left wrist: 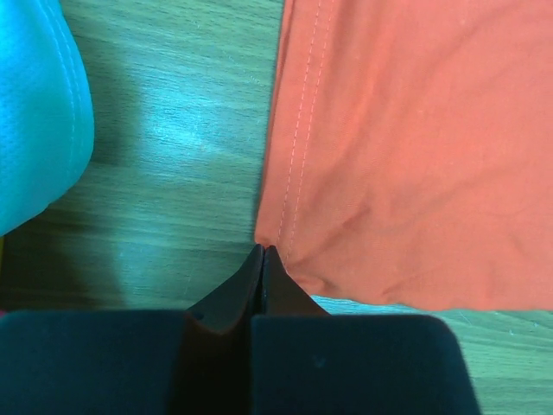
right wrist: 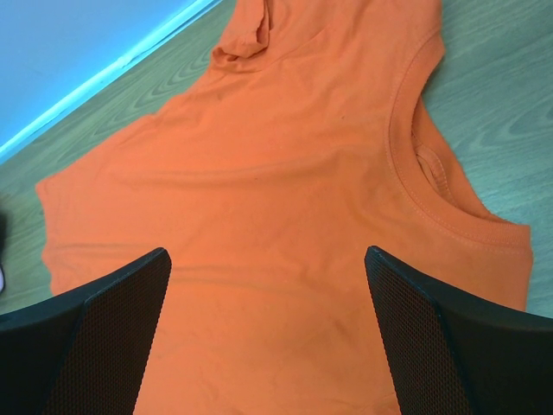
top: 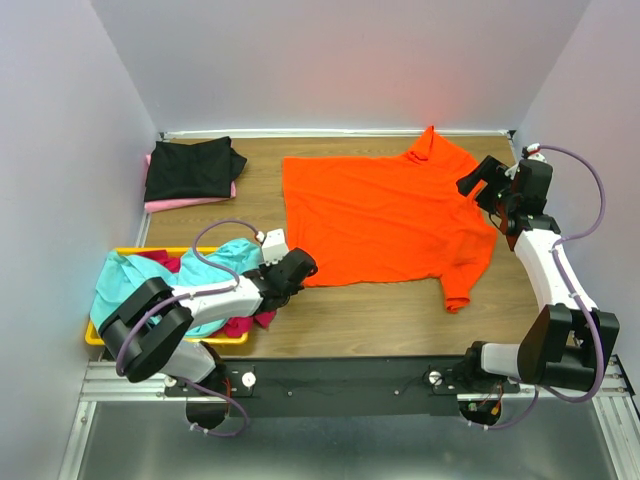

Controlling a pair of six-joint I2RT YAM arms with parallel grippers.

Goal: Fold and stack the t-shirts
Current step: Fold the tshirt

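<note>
Two claws are addressing the orange t-shirt [top: 380, 215], lying flat beneath them: left claw [left wrist: 263, 251], pressed together, is meeting its hem corner; right claw [right wrist: 266, 259], spread, is hovering over the collar. Next move likely calls for lifting the pinched corner to begin folding.

**Left gripper closed low, right gripper spread wide**

The left arm [top: 205, 295] is stretched low and forward from its base and angled to the right, with the wrist slanted steeply down. The left gripper [top: 301, 266] is seen pressed tight, its fingers [left wrist: 242, 290] brought together tip to tip. Over on the other side, the right arm [top: 548, 262] is reared up from its base and bent back toward the left. The right gripper [right wrist: 266, 259] is held spread wide and tilted downward.
</note>
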